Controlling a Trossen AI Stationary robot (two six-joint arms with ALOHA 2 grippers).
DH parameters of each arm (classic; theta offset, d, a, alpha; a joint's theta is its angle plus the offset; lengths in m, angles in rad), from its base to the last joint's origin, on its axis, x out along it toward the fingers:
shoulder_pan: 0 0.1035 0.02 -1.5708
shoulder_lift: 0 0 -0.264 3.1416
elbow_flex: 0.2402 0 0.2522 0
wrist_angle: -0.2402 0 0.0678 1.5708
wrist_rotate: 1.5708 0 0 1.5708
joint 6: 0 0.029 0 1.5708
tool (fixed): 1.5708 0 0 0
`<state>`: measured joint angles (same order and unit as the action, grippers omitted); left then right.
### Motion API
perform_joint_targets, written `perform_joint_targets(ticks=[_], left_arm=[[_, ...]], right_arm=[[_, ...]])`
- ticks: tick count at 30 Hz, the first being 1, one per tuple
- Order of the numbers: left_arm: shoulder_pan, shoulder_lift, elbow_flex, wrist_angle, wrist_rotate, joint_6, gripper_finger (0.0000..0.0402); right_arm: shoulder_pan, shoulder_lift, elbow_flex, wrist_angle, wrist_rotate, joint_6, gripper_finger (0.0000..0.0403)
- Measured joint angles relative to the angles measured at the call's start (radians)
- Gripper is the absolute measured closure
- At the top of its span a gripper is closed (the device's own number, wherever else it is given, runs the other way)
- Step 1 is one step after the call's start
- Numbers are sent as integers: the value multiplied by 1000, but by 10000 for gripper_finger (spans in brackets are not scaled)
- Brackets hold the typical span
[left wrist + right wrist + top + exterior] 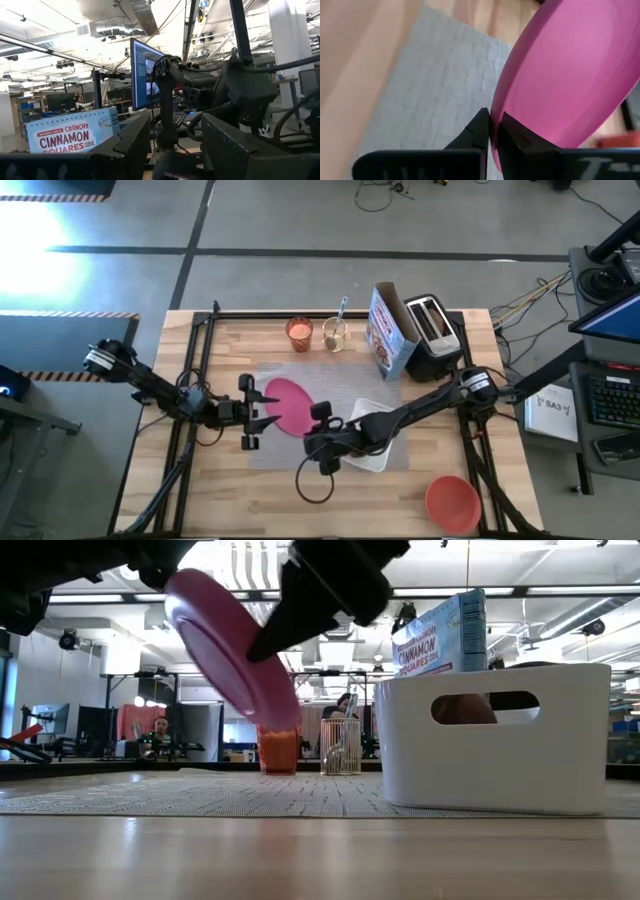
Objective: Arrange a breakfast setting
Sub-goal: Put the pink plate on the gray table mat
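Wooden slats form the worktop, and a grey translucent mat is spread over its middle. At the left of the high view the left gripper is seen above the left edge of the mat; its fingers are parted and nothing is held between them, though they stand just beside the left rim of the round pink plate. The plate is held up off the mat and tilted, as is shown in the low view. Its lower right rim is pinched by the right gripper, whose fingers are clenched on the edge of the plate.

At the upper middle of the frame, beyond the mat, a small orange cup and a clear glass with a metal spoon standing in it are placed side by side. To the right of them a cereal box and a black toaster are found. A white bin is seen under the right arm, on the right part of the mat. At the lower right corner of the worktop an orange-red bowl is set, well apart from the mat.
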<state>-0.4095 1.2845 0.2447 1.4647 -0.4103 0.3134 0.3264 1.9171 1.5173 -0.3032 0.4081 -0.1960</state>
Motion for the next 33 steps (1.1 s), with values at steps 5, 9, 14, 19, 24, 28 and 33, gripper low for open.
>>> perform_joint_targets(ticks=[5, 9, 14, 19, 24, 28, 33], left_arm=[[-5, -5, 1, 1, 0, 0, 239], [-9, -8, 1, 1, 0, 0, 239], [-11, -9, 1, 1, 0, 0, 239], [-13, -9, 1, 1, 0, 0, 239], [-13, -9, 1, 1, 1, 0, 239], [-15, -9, 1, 0, 0, -4, 239], [-16, -9, 1, 0, 1, -5, 239]], right_arm=[[-14, 40, -1, 15, -19, -5, 391], [-28, 53, -1, 16, -18, 20, 391], [-31, 55, -1, 17, -24, 41, 390], [-37, 59, -1, 18, -124, 96, 390], [-39, 81, -1, 17, -154, 125, 390], [-39, 94, -1, 23, -153, 124, 390], [-39, 95, 0, 24, -153, 120, 389]])
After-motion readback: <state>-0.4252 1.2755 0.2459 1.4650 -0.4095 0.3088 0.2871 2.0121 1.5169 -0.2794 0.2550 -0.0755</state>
